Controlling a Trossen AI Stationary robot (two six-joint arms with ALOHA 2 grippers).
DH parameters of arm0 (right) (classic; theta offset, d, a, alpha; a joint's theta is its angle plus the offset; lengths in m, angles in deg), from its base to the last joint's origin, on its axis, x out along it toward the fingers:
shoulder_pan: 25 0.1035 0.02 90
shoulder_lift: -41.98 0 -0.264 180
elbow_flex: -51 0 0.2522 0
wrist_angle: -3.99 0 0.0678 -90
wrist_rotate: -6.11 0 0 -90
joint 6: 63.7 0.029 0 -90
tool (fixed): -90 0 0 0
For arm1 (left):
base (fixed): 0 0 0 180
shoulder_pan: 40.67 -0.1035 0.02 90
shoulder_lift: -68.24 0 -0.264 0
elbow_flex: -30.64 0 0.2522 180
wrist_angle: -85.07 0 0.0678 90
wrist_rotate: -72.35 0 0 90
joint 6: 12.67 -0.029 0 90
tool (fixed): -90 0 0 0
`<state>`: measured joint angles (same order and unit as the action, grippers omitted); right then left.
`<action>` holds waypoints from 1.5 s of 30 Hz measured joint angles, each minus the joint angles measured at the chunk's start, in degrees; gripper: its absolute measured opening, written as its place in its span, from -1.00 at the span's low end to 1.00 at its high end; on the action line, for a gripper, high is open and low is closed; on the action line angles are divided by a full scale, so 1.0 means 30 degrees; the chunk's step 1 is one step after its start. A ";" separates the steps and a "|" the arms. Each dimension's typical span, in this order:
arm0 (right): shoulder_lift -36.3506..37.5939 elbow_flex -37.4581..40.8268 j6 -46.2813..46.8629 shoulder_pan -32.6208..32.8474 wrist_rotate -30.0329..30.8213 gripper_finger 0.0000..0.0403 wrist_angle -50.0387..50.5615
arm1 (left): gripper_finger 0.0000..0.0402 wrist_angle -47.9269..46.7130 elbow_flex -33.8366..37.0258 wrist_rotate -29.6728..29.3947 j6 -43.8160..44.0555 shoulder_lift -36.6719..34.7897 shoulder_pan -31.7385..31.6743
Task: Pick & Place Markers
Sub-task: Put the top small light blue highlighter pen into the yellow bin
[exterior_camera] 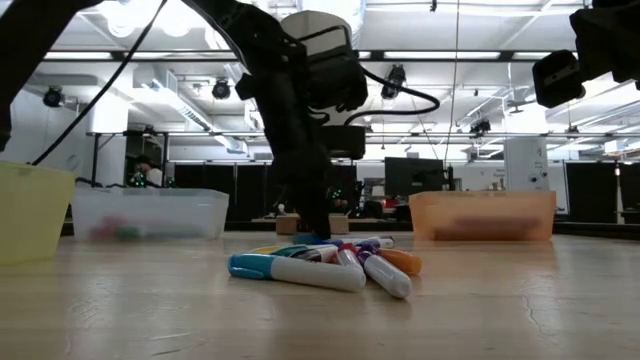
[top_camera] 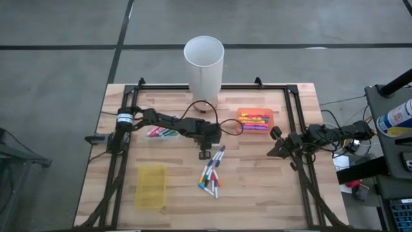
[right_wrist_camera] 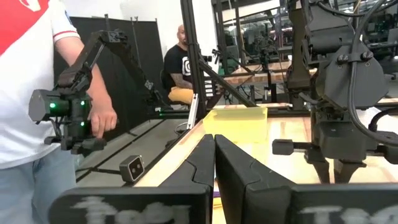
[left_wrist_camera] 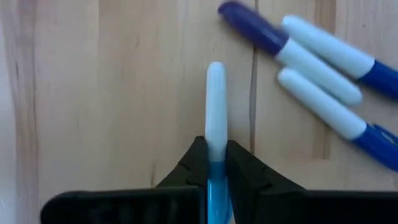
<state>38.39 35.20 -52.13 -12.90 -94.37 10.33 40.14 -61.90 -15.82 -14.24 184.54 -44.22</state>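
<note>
A: Where is the left gripper (left_wrist_camera: 216,163) now?

B: At the centre of the high view, low over the bench (top_camera: 257,193), at the top end of the loose markers (top_camera: 211,174). In the left wrist view its jaws are narrow and pressed on one marker with a white body and light blue cap (left_wrist_camera: 215,106). The grip sits near the join of cap and body, and the body points away from the fingers.

A: And the other markers?

B: They lie in a small heap just below the centre of the high view. More are in the orange tray (top_camera: 255,120) at the upper right of centre and in the clear tray (top_camera: 162,133) to the left.

A: How will the marker handle?

B: I judge it light and stiff, but smooth and round, so it may turn or slip. A hold nearer the middle of the barrel seems safer.

A: The right gripper (right_wrist_camera: 214,163)?

B: It waits at the right edge of the bench, jaws together, holding nothing.
</note>
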 joint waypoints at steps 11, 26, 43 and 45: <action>-0.0007 -0.0002 0.0002 -0.0007 0.0004 -0.96 -0.0007 | -0.87 -0.4152 0.0225 0.1948 0.0583 -0.2181 0.0365; -0.0080 -0.0002 -0.0005 0.0000 0.0000 -0.96 0.0000 | -0.87 -0.7349 0.2645 0.1549 0.6365 -1.0353 0.4048; -0.0087 -0.0002 -0.0003 0.0000 0.0000 -0.96 -0.0007 | -0.87 -0.7110 0.7390 -0.3303 2.1156 -1.6041 1.2107; -0.0087 -0.0002 0.0002 0.0000 0.0000 -0.96 -0.0007 | -0.87 -0.6839 0.7546 -0.3706 2.1892 -1.5961 1.2790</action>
<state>38.12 35.19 -52.12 -12.90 -94.37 10.31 19.63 -39.26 -26.94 51.44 136.66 -5.85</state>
